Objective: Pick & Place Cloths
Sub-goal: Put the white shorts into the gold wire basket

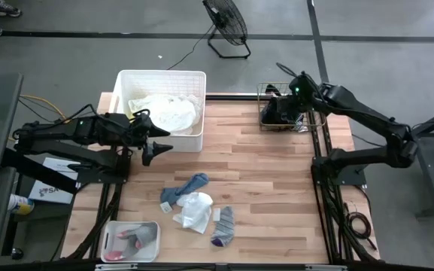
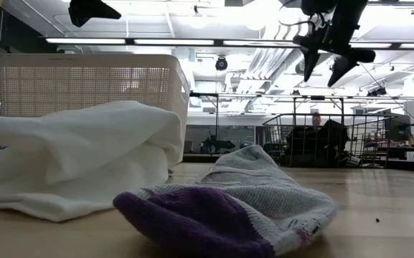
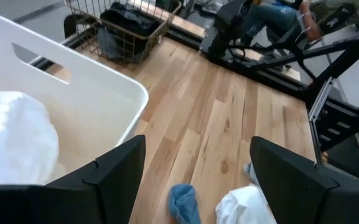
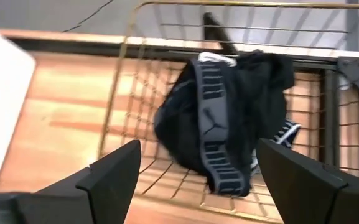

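Note:
A blue sock, a white cloth and a grey sock with a purple toe lie in a loose pile on the table's near middle. More white cloth lies in the white bin. A dark garment with a lettered grey waistband lies in the wire basket at the far right. My left gripper hovers open beside the bin's near edge, above the table; its wrist view shows the blue sock below it. My right gripper hangs open over the wire basket.
A small clear tray with pink and grey items sits at the table's near left corner. Bare wood stretches between the pile and the wire basket. A floor fan stands beyond the far edge. A person's arm shows past the table.

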Controlling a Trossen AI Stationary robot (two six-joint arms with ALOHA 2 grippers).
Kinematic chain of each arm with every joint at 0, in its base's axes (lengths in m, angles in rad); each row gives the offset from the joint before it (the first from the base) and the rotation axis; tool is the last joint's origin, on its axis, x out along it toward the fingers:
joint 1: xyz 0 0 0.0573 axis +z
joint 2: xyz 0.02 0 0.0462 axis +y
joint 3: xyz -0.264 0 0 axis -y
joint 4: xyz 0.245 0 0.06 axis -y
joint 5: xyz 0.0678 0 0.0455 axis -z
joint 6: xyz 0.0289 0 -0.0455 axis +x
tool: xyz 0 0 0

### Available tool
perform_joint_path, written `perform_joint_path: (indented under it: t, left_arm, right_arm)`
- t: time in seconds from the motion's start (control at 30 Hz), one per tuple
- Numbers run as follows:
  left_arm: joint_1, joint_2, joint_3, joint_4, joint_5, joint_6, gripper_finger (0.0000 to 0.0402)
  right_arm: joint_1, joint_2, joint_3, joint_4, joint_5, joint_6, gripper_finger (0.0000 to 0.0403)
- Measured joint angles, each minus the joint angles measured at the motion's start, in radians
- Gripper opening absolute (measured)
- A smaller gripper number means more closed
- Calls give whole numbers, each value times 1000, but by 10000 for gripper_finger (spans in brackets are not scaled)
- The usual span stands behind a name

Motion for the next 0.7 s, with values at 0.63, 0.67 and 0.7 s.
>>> perform_joint_path:
  t: [0.63,0.67,0.7]
  left_arm:
    - [-8,314,1,16,419,197,285]
    - [-17,332,0,16,426,217,285]
    - [-28,349,0,17,428,241,285]
  right_arm:
    - [320,-12,0,6,91,48,311]
    - [328,-12,0,6,91,48,311]
    - [337,-12,0,6,91,48,311]
